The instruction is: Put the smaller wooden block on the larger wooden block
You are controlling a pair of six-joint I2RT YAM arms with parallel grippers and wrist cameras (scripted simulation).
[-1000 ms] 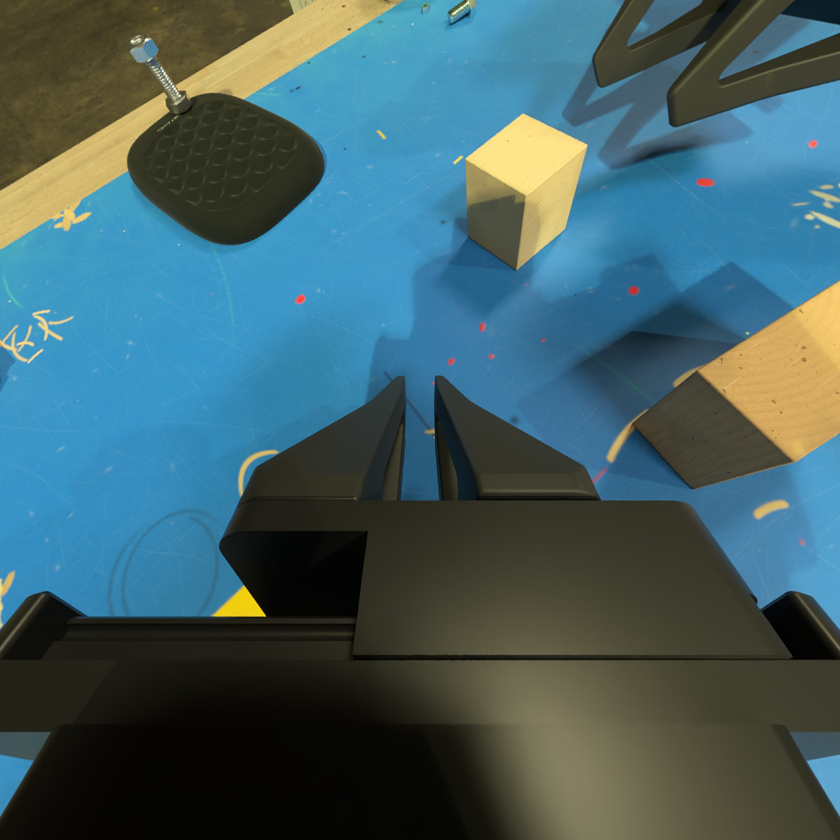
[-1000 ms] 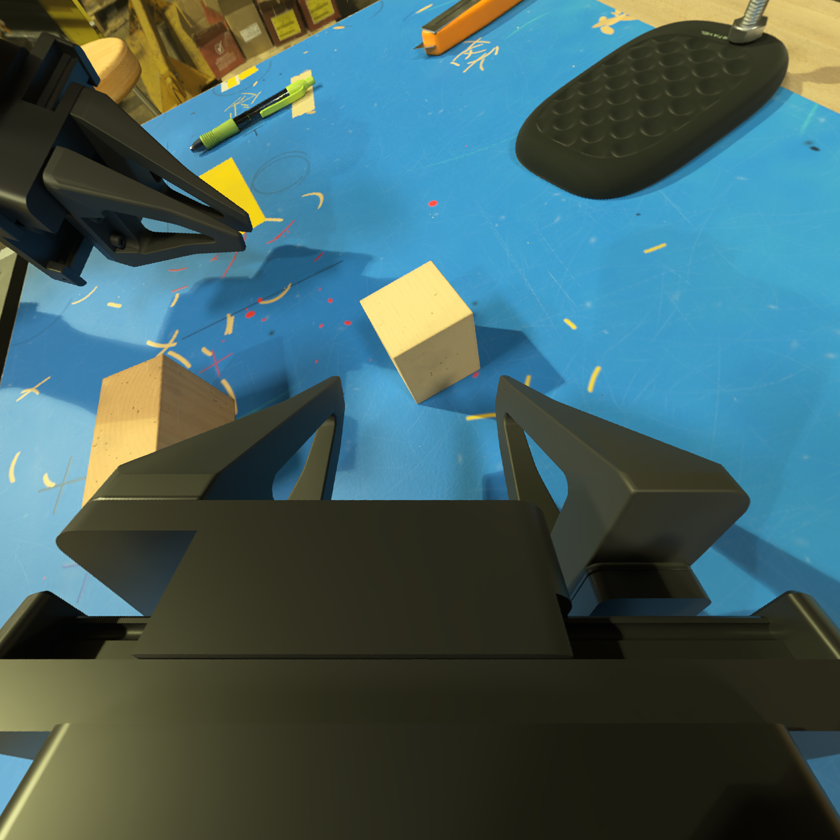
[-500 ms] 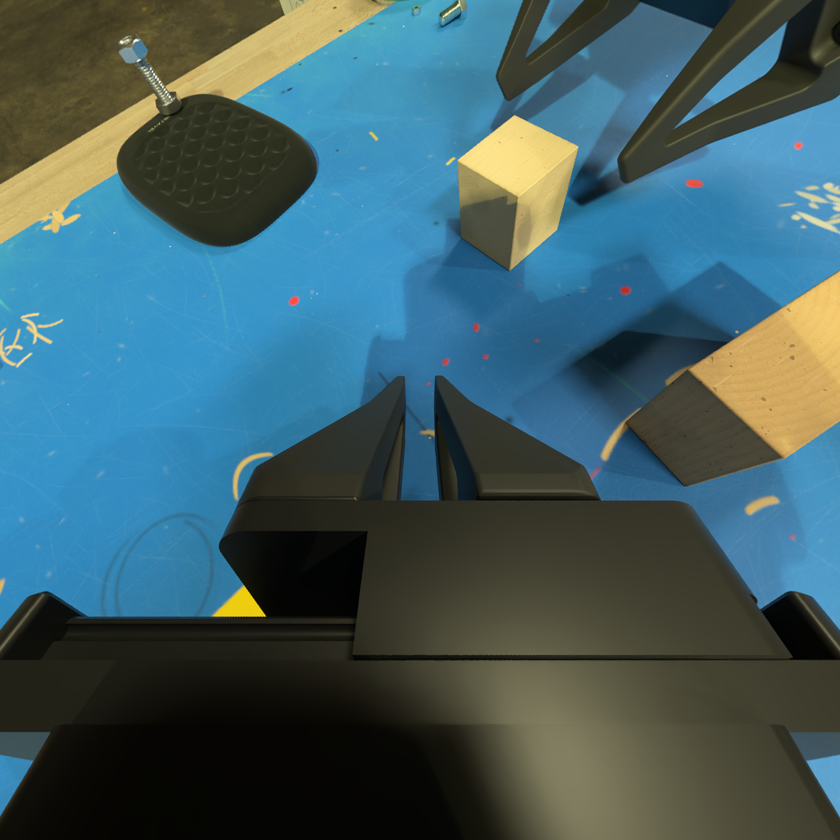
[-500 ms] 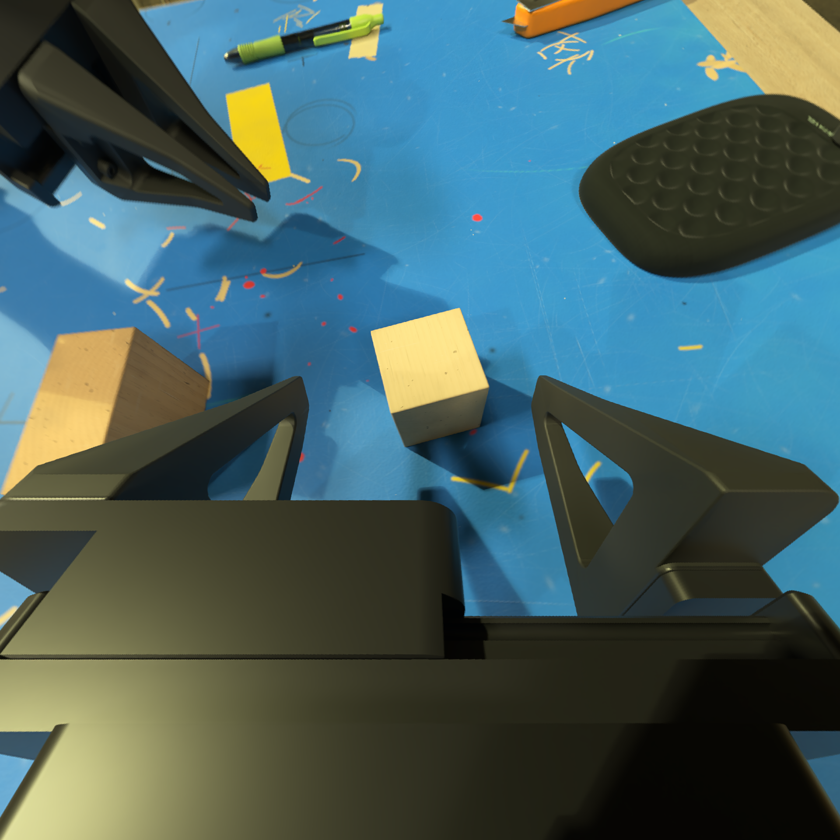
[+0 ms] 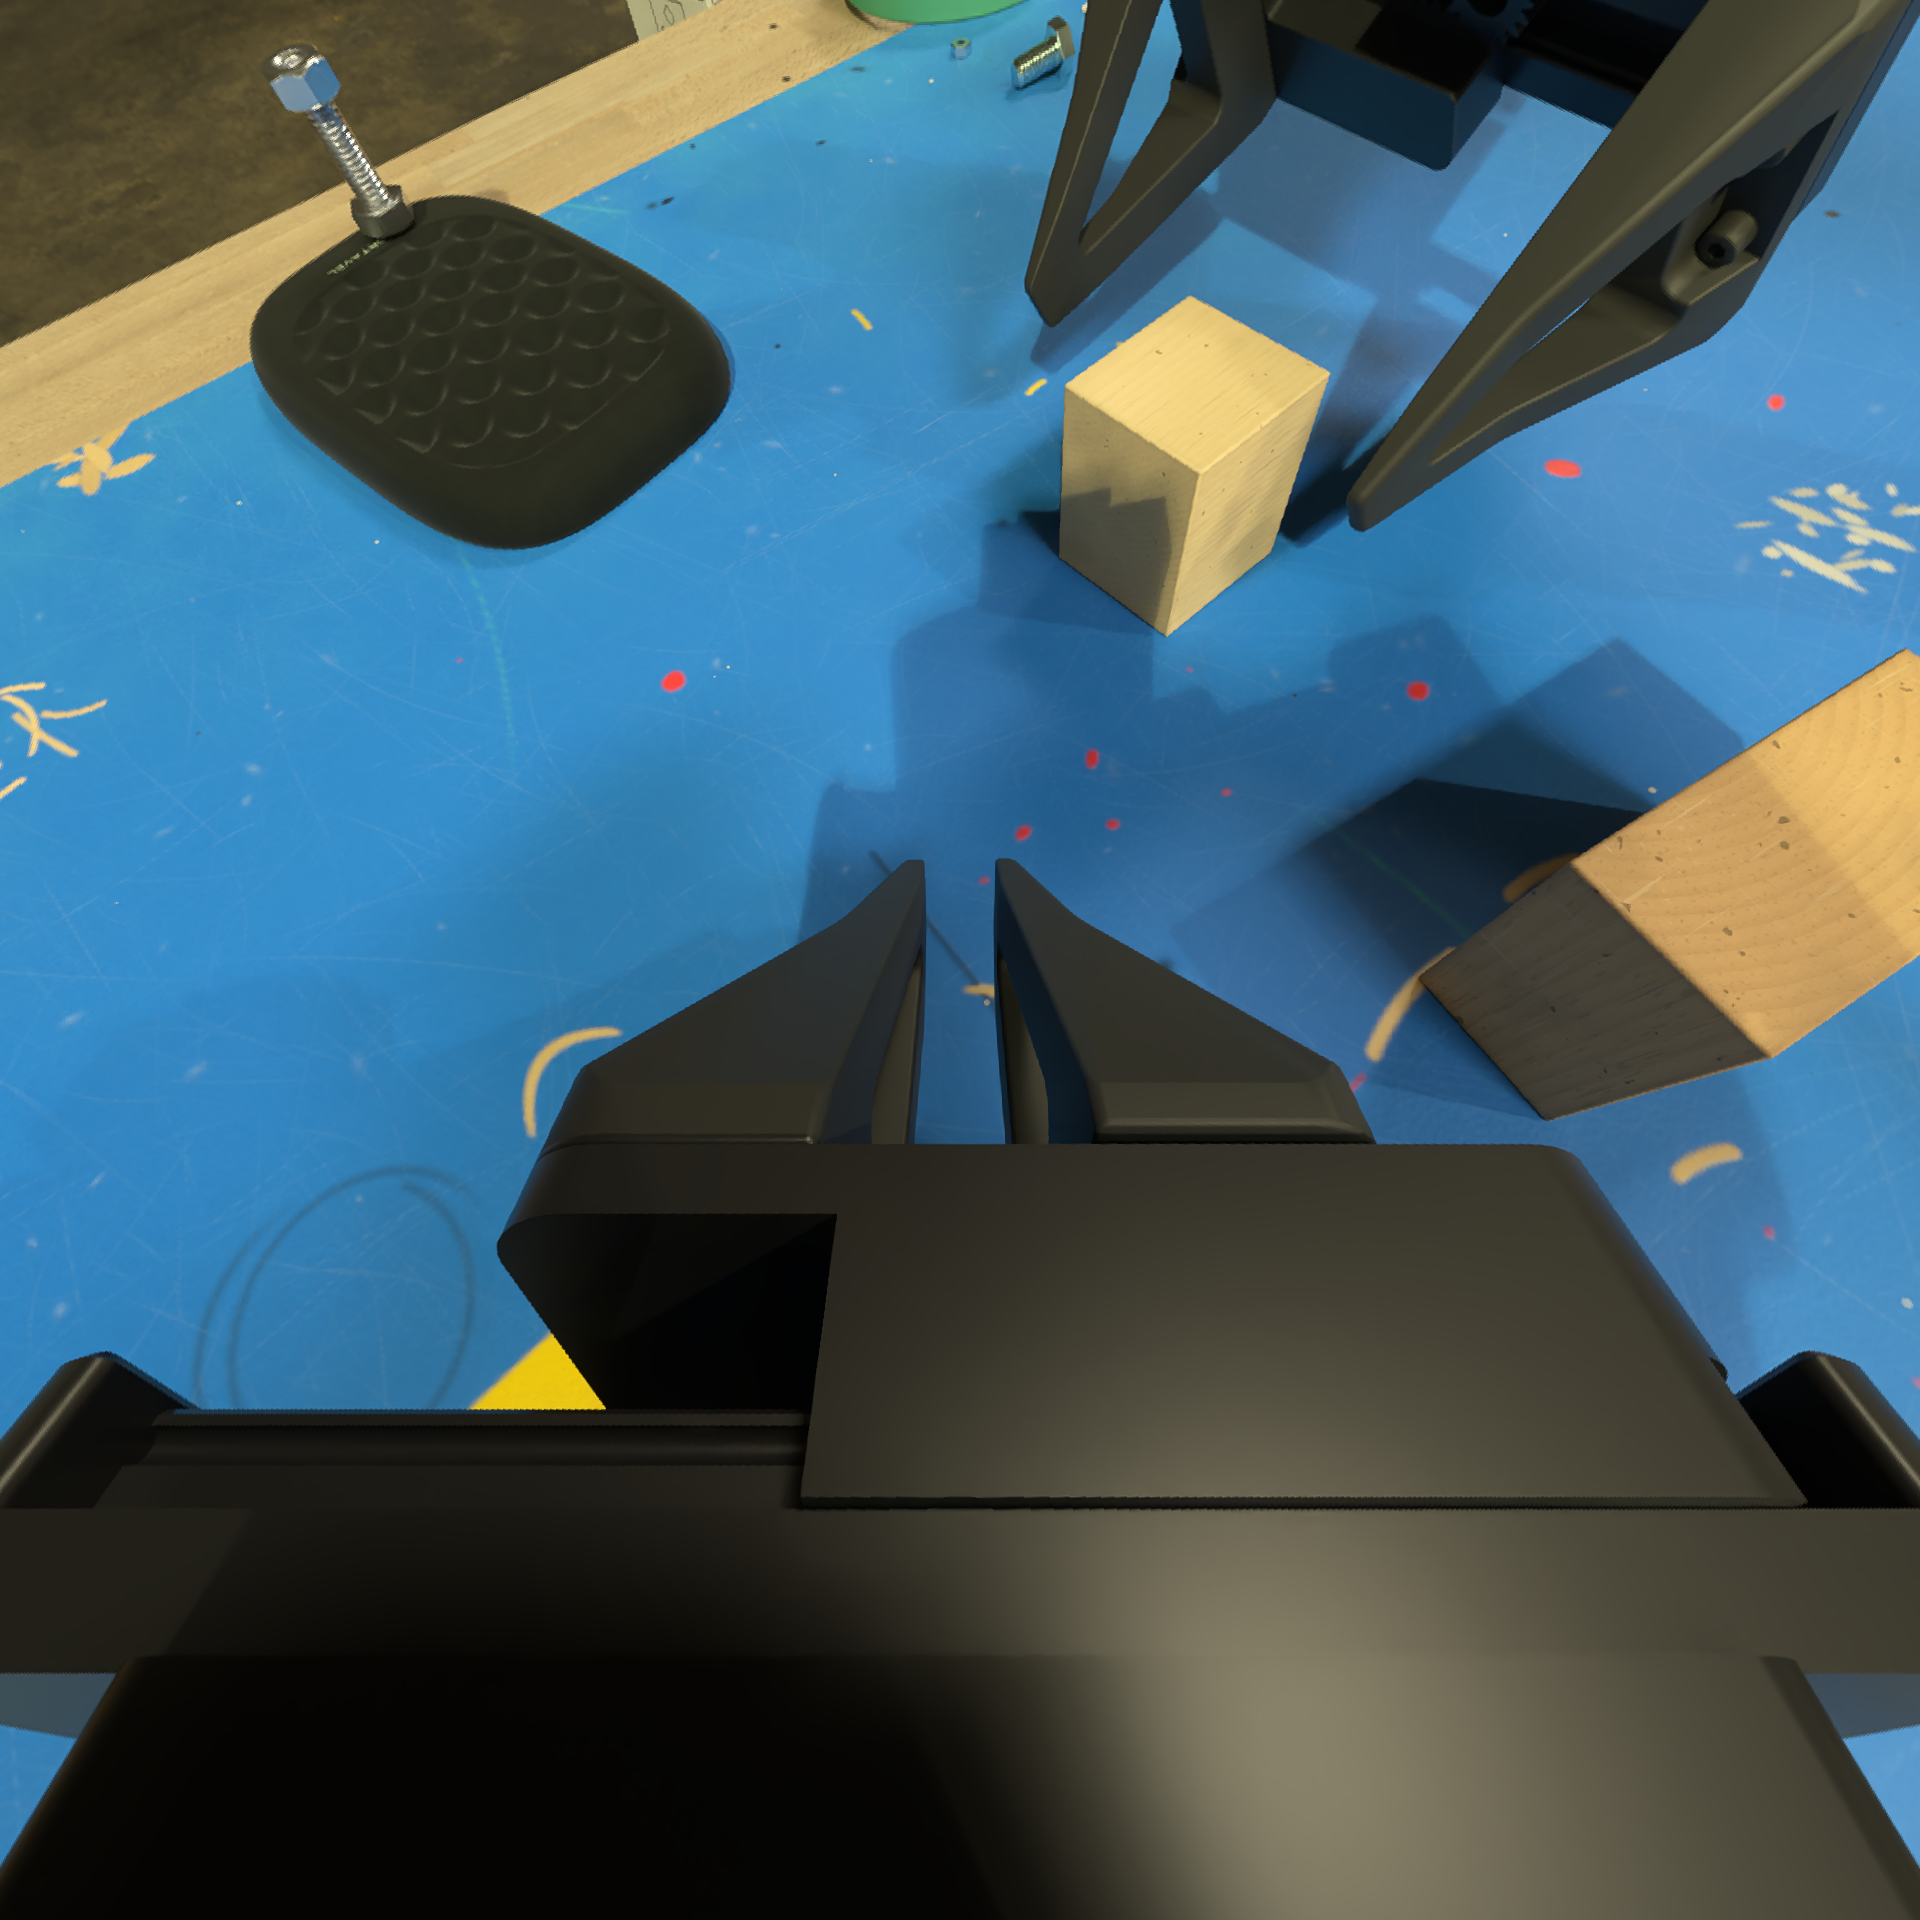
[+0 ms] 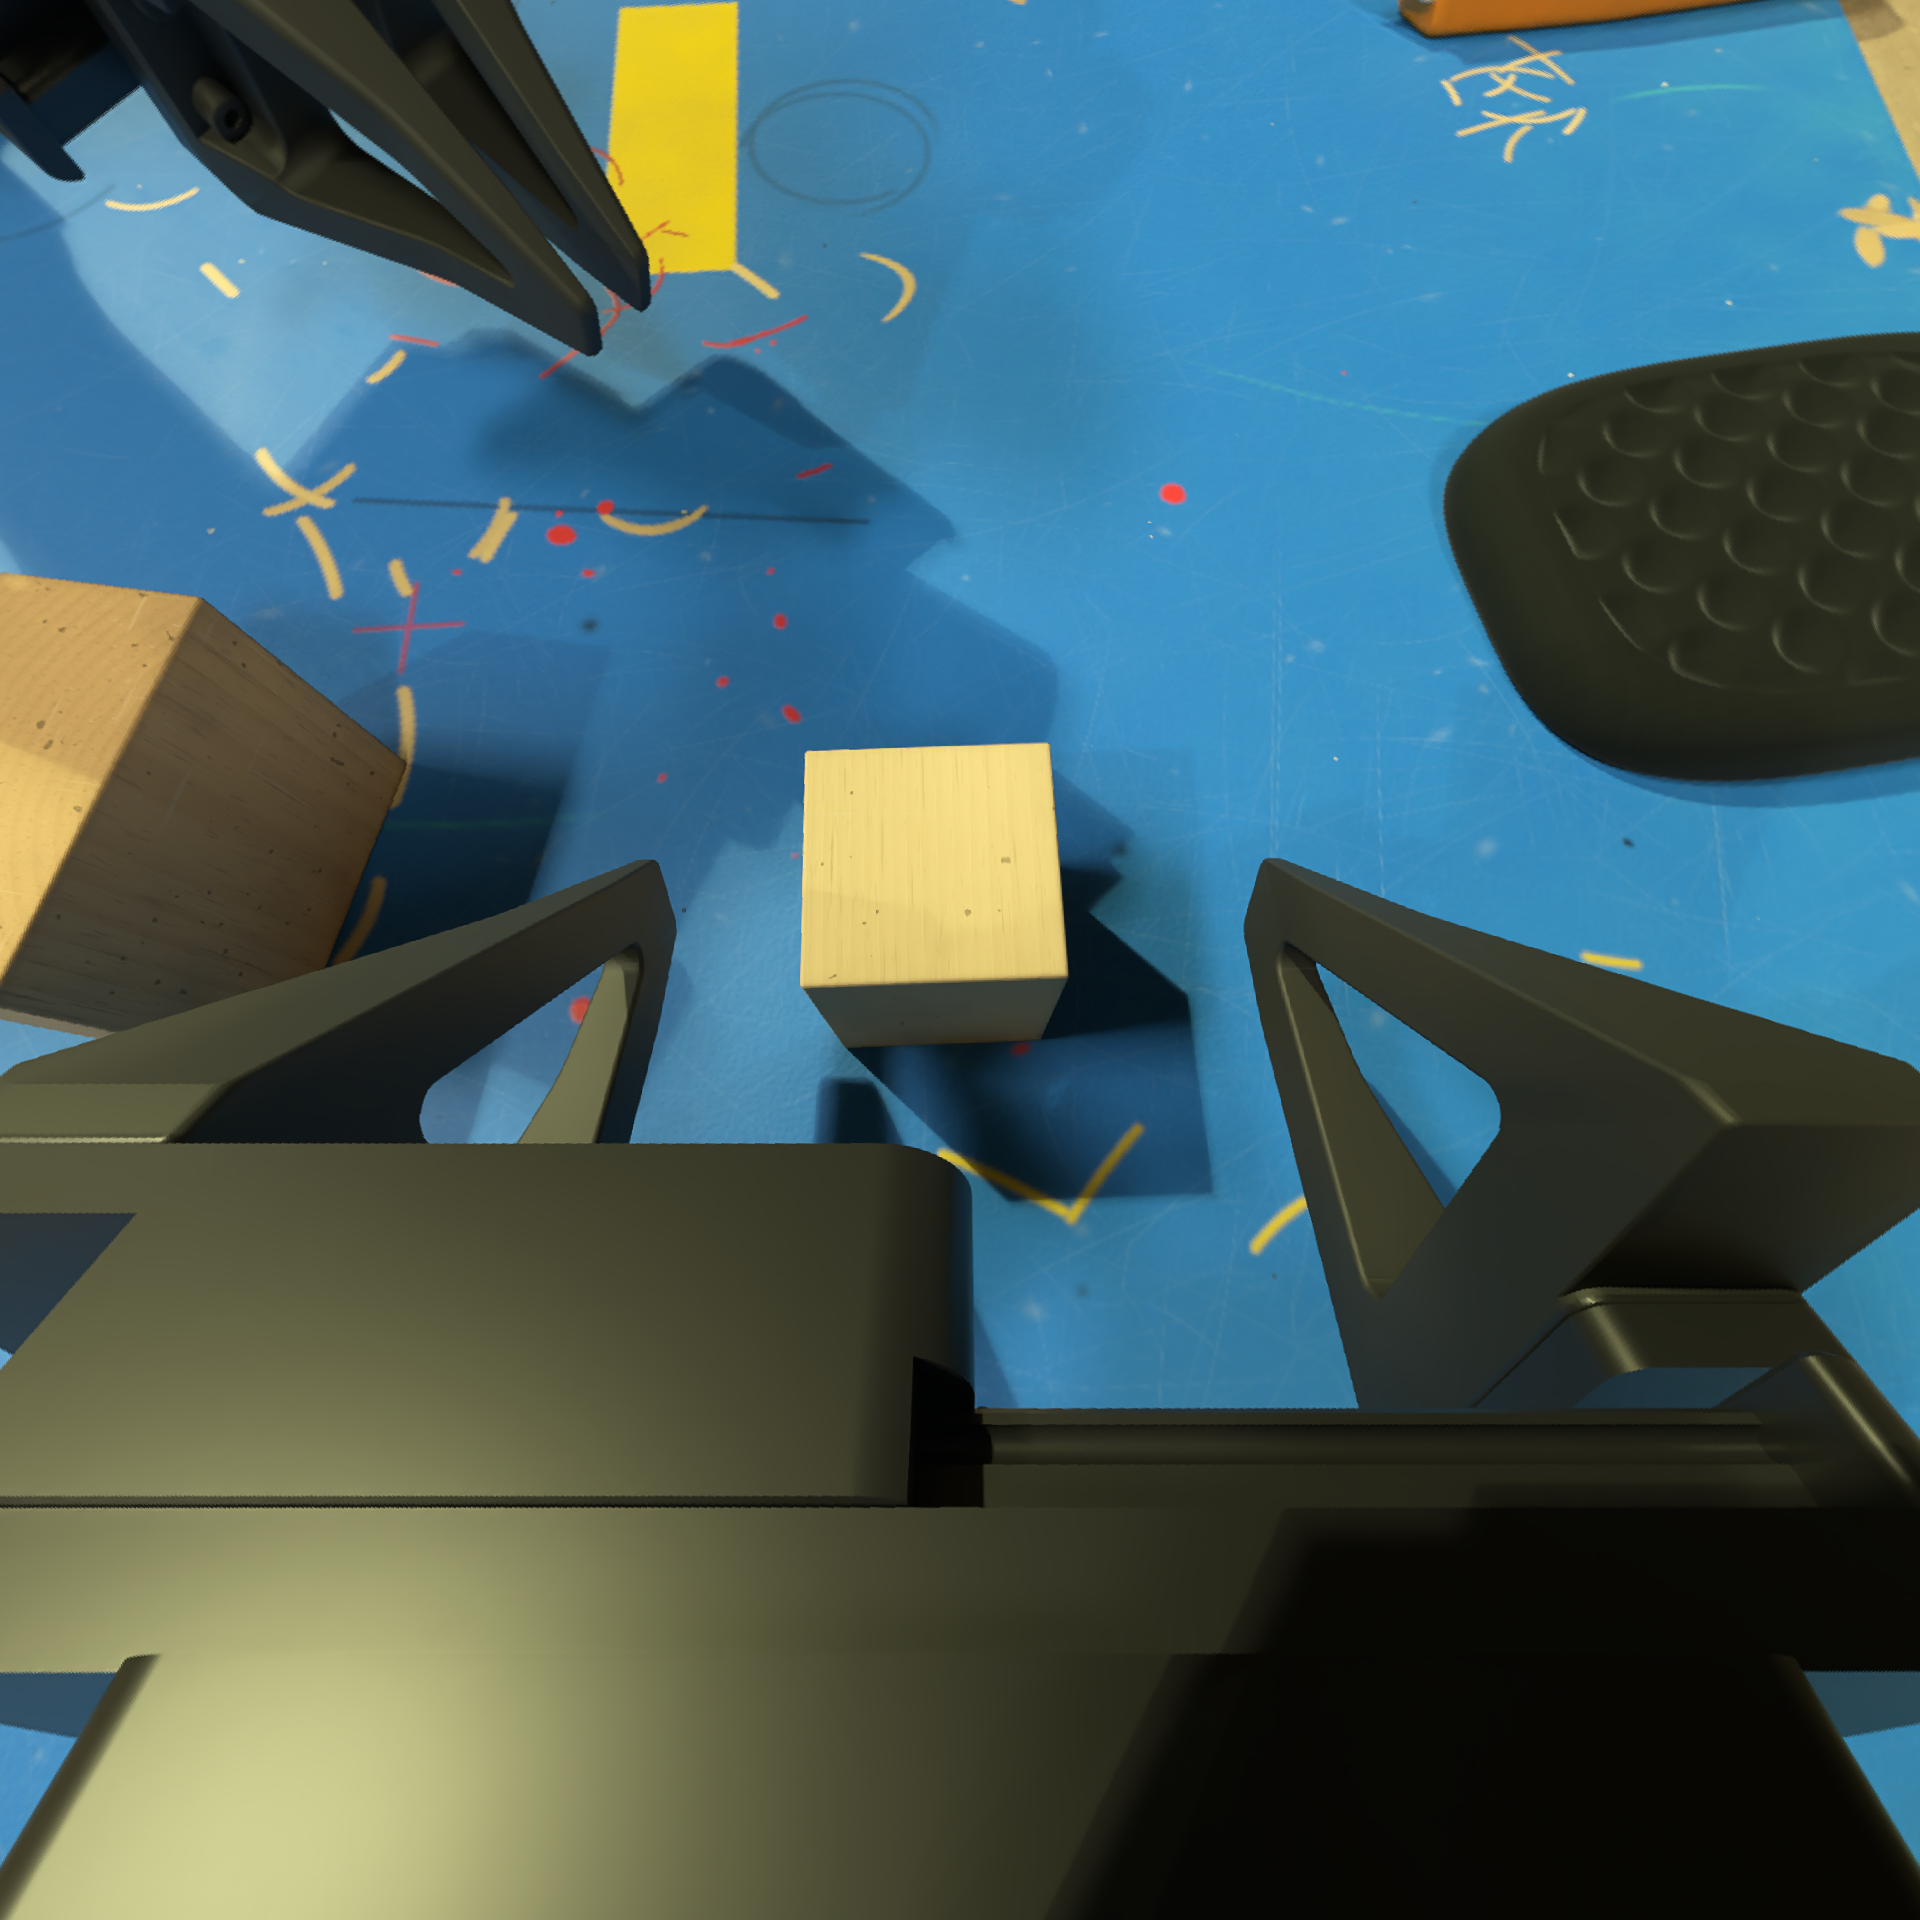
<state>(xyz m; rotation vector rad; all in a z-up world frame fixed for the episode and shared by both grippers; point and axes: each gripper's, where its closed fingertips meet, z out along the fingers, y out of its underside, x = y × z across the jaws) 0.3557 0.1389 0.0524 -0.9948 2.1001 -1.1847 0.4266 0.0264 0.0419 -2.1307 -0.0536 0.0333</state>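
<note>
The smaller pale wooden block (image 6: 932, 878) stands on the blue mat, between the two spread fingers of my right gripper (image 6: 956, 883), which is open and above it. It also shows in the left wrist view (image 5: 1184, 457), with the right gripper (image 5: 1195, 416) straddling it from behind. The larger, browner wooden block (image 5: 1704, 894) lies at the right in the left wrist view and at the left in the right wrist view (image 6: 156, 800). My left gripper (image 5: 959, 883) is shut and empty, hovering over bare mat; it also shows at the top left of the right wrist view (image 6: 613, 312).
A black textured pad (image 5: 483, 364) lies near the wooden table edge (image 5: 208, 301), with a bolt (image 5: 332, 135) standing beside it. The pad also shows in the right wrist view (image 6: 1714, 561). A yellow tape patch (image 6: 675, 135) and an orange tool (image 6: 1558, 16) lie farther off.
My right gripper has moved in over the smaller block, opened wider and come lower, so the block now lies between its fingers. The left gripper has stayed shut and almost still.
</note>
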